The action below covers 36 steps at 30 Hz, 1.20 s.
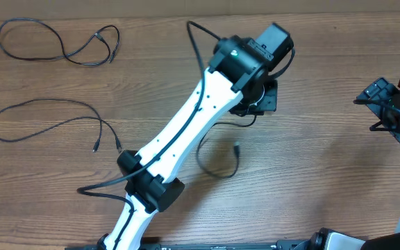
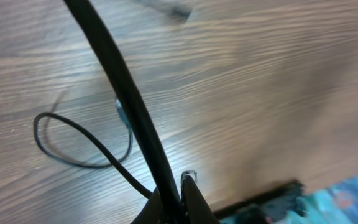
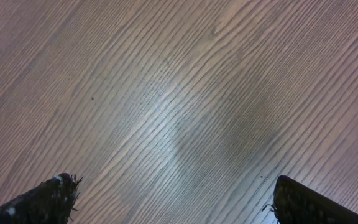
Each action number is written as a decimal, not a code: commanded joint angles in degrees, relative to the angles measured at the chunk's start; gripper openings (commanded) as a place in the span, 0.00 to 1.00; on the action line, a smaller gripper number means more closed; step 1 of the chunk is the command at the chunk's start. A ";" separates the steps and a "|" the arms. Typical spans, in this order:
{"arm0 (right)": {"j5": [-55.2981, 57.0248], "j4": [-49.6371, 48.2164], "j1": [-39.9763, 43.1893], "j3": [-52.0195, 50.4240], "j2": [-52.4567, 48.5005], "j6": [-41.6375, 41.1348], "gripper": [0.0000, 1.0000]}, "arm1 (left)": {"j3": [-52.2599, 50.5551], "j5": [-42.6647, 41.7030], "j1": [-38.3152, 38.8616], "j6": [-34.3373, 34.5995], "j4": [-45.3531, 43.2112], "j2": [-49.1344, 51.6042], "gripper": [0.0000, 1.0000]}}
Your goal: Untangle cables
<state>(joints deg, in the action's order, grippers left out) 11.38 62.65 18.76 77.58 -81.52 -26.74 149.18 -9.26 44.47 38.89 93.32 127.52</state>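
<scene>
Near the middle of the surface (image 1: 311,160), the left pincer (image 2: 182,186) is clamped shut on one cable (image 2: 79,163), whose loop trails toward 7 o'clock from it. A second cable (image 1: 83,64) lies at 10 o'clock and a third cable (image 1: 47,100) at 9 o'clock, both well apart. The right pincer (image 3: 173,199) gapes wide and holds nothing.

No readable text, label, brand, number or sign for you in any view. Teal patch (image 2: 352,191) at lower right corner of left wrist view: too blurred, no lettering legible.
</scene>
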 commanded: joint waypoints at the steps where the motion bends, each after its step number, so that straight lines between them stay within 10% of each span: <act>1: 0.57 -0.20 0.26 1.79 0.11 0.15 1.00 | 6.32 -2.99 -0.94 0.44 1.01 -2.75 0.04; 36: 0.57 -0.20 0.26 1.79 0.11 0.15 1.00 | 15.76 -31.08 -29.77 24.52 3.48 -13.77 0.04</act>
<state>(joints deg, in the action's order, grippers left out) 11.40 62.65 18.76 77.58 -81.52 -26.72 163.89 -34.06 17.10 61.06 96.71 115.50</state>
